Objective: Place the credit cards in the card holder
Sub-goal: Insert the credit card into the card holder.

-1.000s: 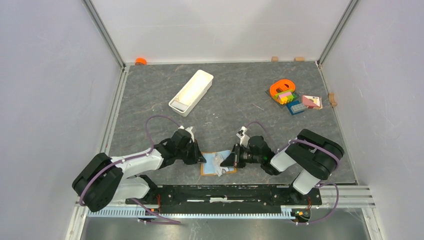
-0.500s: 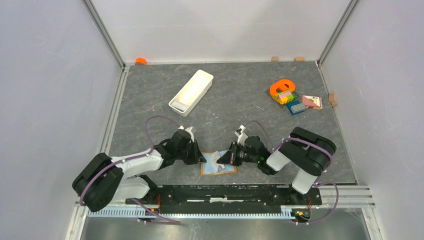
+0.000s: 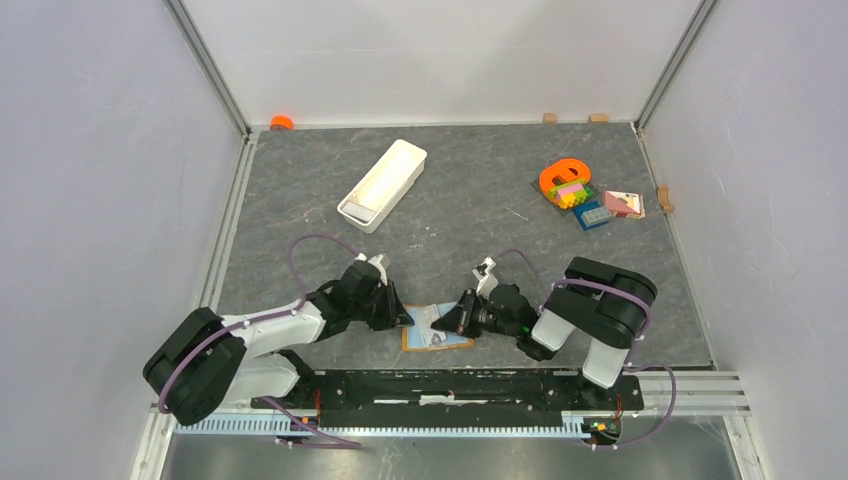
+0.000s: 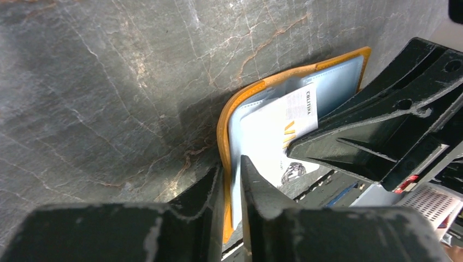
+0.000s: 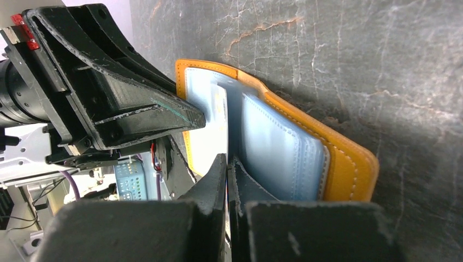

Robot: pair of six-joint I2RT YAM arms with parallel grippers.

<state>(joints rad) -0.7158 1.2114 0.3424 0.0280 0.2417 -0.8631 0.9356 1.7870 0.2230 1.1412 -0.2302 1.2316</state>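
Lying open near the table (image 3: 450,200)'s front edge, the card holder (image 3: 437,330) is being pinched at its rim by the left claw (image 4: 229,169) — the right claw (image 5: 226,161) is gripping a white card (image 4: 278,131) over the pockets (image 5: 278,153), seemingly not yet tucked in.

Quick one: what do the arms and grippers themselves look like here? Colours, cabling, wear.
Both arms match: the left arm and right arm have black joint housings, white link shells and a looping purple cable. The left gripper and right gripper are matte black with ribbed, wedge-shaped jaws, scuffed pale along the edges.
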